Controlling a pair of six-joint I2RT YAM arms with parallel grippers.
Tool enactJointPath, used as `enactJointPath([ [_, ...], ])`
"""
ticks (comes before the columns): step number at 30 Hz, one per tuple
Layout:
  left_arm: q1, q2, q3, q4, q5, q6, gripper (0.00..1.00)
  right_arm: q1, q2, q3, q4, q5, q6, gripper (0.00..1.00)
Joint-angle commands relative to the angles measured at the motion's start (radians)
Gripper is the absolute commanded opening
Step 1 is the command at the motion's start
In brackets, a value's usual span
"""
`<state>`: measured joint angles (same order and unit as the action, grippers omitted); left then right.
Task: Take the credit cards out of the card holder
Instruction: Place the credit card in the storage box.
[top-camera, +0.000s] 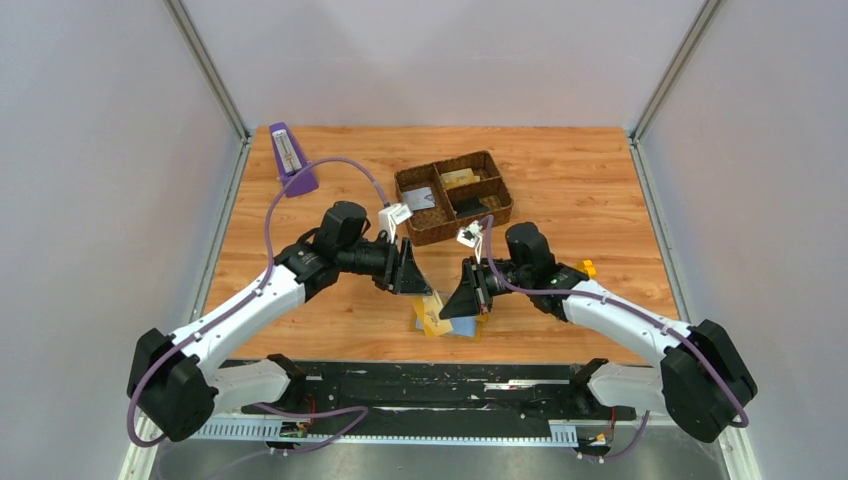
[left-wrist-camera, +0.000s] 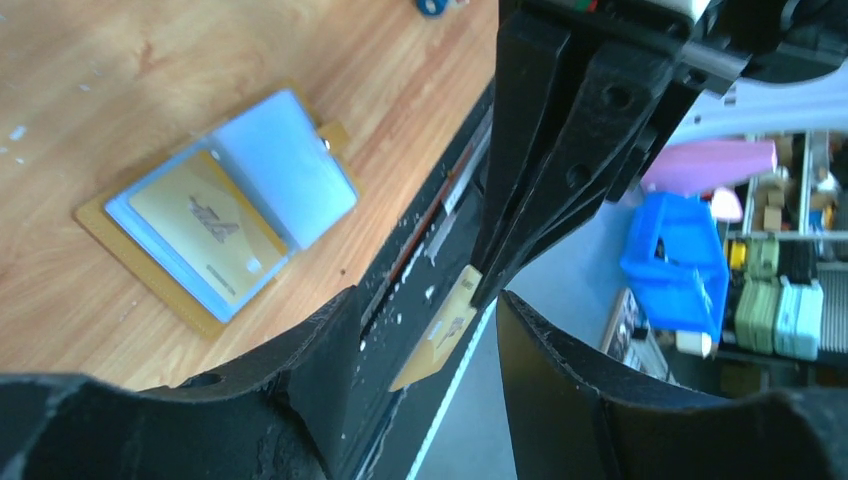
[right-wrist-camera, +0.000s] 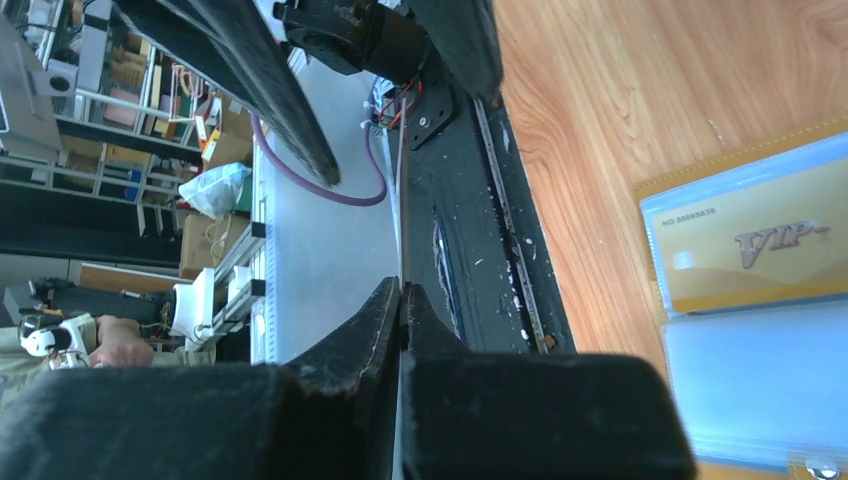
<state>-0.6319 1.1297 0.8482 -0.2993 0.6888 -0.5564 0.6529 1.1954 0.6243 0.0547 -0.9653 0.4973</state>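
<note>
Extraction is partly done: the open mustard-yellow folding card holder lies on the wooden table with one gold plastic card in its pocket, while above it the right gripper pinches a second gold card and the left gripper stands spread.

Brown woven tray and purple metronome stand apart on wooden table.

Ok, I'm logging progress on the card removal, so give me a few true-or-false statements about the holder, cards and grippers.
1. The card holder lies open on the table. True.
2. The right gripper is shut on a gold card. True.
3. The left gripper clamps the card holder. False: it is open, off the holder.
4. Every pocket is empty. False: a second gold card sits in a pocket.
5. The card holder lies in the woven tray. False: the tray stands apart, farther back.
</note>
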Motion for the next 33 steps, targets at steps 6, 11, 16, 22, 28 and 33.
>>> enactJointPath([
  [6,0.003,0.073,0.051,-0.084,0.186,0.129,0.5,0.002,0.046,0.065,0.0,-0.12,-0.061,0.0],
  [11,0.004,0.083,0.016,0.025,0.222,0.051,0.09,0.002,0.046,0.069,-0.025,-0.059,-0.065,0.17],
  [16,0.007,0.078,-0.021,0.092,0.097,-0.021,0.0,-0.025,0.03,0.058,-0.033,0.084,-0.008,0.47],
  [22,0.017,0.011,-0.095,0.23,-0.112,-0.221,0.0,-0.037,-0.045,0.038,-0.026,0.355,0.163,0.57],
  [28,0.019,-0.058,-0.232,0.523,-0.316,-0.505,0.0,-0.039,-0.119,0.025,-0.027,0.571,0.323,0.62],
  [33,0.02,-0.065,-0.27,0.653,-0.407,-0.594,0.0,-0.041,-0.148,0.013,-0.012,0.679,0.424,0.63],
])
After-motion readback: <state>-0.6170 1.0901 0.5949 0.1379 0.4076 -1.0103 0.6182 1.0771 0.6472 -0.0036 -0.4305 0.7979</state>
